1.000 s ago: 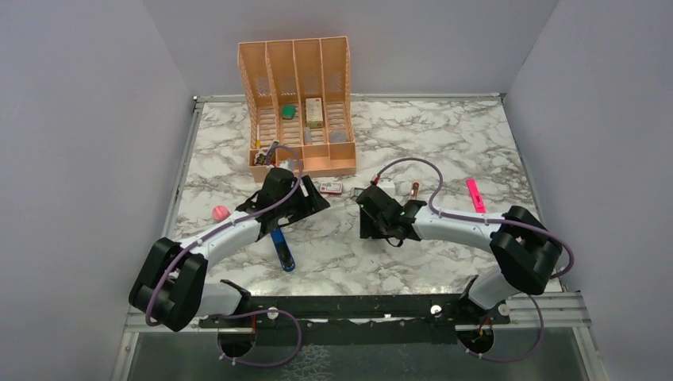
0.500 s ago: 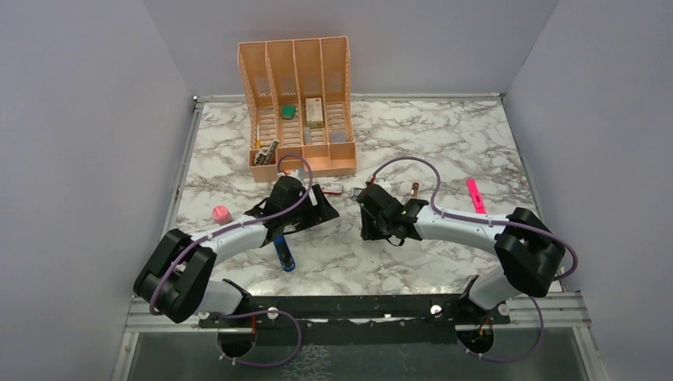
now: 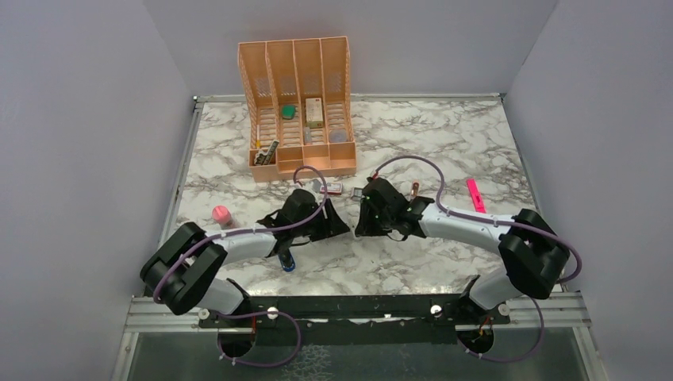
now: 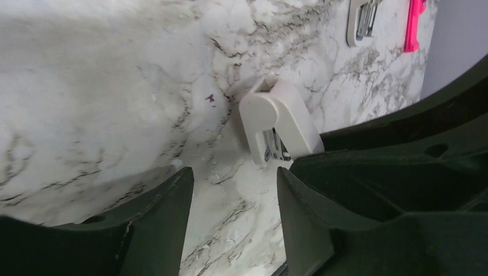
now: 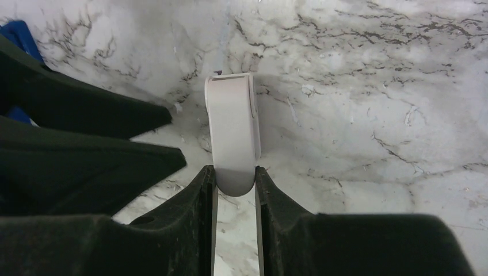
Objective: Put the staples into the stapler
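The blue stapler (image 3: 286, 259) lies on the table, mostly hidden under my left arm; a blue corner of it shows in the right wrist view (image 5: 21, 32). A red-and-white sleeve (image 3: 332, 188) lies by the organizer. A small grey tray with metal strips (image 4: 360, 20), the staples, lies farther right (image 3: 415, 189). My right gripper (image 5: 235, 172) is shut on the rounded end of a white oblong block (image 5: 232, 129), which rests on the marble (image 4: 276, 118). My left gripper (image 4: 233, 190) is open and empty, just left of that block (image 3: 337, 225).
An orange desk organizer (image 3: 298, 163) with small items stands at the back. A pink marker (image 3: 474, 194) lies at the right, also in the left wrist view (image 4: 414, 23). A small pink-red object (image 3: 221, 214) sits at the left. Both grippers (image 3: 361, 216) nearly meet mid-table.
My left gripper has moved right and nearer, off the stapler area and up to the right gripper. The right gripper has closed.
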You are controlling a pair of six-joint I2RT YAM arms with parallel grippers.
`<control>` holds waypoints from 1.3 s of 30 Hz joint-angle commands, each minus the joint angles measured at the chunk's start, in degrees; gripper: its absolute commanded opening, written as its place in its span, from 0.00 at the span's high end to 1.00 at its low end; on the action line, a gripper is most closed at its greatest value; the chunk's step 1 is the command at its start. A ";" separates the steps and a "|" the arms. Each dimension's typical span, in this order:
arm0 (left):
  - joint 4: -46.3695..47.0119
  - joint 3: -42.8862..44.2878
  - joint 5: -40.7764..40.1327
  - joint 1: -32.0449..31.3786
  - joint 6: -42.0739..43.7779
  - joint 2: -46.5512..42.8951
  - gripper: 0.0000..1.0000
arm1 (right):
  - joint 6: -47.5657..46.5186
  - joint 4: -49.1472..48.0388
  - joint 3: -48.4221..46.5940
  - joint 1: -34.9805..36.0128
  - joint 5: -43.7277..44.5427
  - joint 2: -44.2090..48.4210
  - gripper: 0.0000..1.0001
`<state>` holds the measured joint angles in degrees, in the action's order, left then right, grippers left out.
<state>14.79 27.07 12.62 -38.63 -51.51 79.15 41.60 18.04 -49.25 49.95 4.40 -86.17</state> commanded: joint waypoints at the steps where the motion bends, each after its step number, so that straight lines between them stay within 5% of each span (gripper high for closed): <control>1: 8.06 0.70 -1.28 -4.13 -4.15 4.41 0.49 | 3.72 -7.02 3.69 -4.29 -9.36 1.67 0.79; 18: 13.80 1.49 0.62 -6.02 -4.67 11.85 0.63 | 8.35 -13.99 9.81 -9.29 -19.73 3.21 0.80; 31: 14.13 1.62 1.24 -6.08 -4.47 11.75 1.00 | 8.63 -15.93 10.54 -10.24 -22.45 3.09 0.79; 39: 14.04 1.76 3.67 -6.10 -3.32 11.96 1.00 | 6.23 -12.49 9.51 -13.30 -22.82 4.39 0.78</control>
<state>28.27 27.75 12.86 -44.38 -56.55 90.45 49.32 4.45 -38.76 38.52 -16.51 -83.70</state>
